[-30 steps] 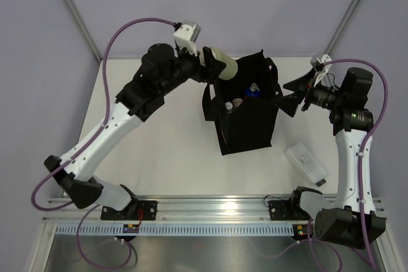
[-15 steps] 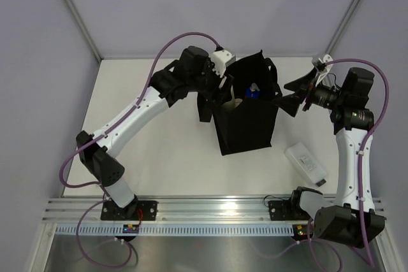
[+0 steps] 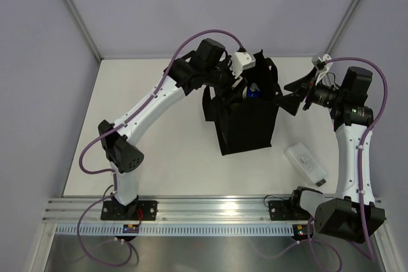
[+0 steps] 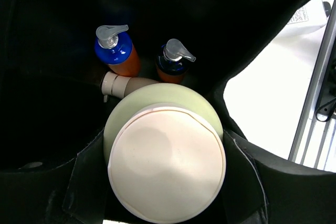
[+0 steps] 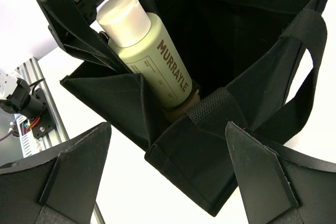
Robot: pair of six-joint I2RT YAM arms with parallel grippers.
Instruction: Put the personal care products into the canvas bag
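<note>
The left gripper [image 3: 240,86] clamps the pale green bottle [image 5: 152,61] upright, base down inside the black canvas bag [image 3: 245,128], so release is straight below; the right gripper [image 3: 288,97] gapes empty beside the bag.

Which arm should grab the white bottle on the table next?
Probably right: the right gripper is open and empty, and the white bottle lies near its base. The left gripper holds a pale bottle in the bag.

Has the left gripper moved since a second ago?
Yes. The left gripper moved right, from left of the black fabric tote to above its opening.
</note>
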